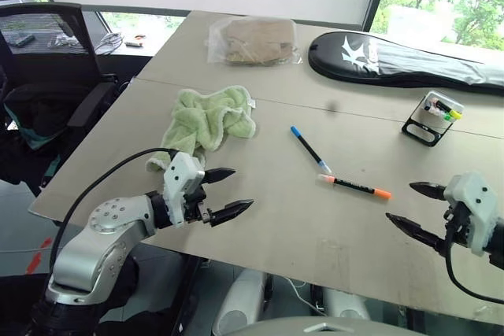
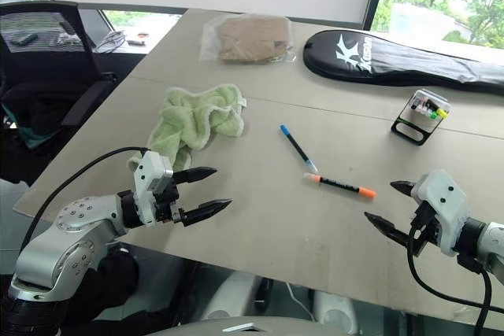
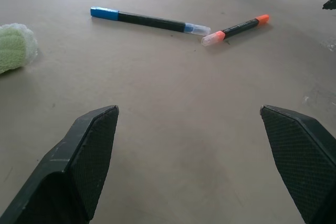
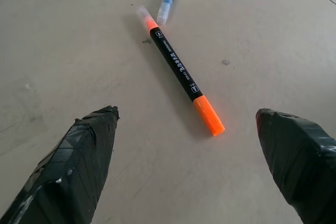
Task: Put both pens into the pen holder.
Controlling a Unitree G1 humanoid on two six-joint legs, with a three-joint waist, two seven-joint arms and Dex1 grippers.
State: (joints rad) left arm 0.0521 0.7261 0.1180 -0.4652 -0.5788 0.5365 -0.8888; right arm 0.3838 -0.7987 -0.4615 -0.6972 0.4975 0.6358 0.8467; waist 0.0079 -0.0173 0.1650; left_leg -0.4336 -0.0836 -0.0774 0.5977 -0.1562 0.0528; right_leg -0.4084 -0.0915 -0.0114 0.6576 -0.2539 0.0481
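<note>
A pale tabletop (image 1: 299,226) by a window — both pens (image 1: 309,149) (image 1: 354,186) lie mid-table, tips nearly touching, the pen holder (image 1: 431,118) near the racket bag (image 1: 409,59). The left gripper (image 1: 227,193) and right gripper (image 1: 409,206) hang spread wide, empty.

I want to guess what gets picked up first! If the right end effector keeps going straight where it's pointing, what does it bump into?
Most likely the orange pen. It lies on the table right ahead of the open right end effector, with the blue pen just beyond it. The exact depth is hard to judge.
</note>
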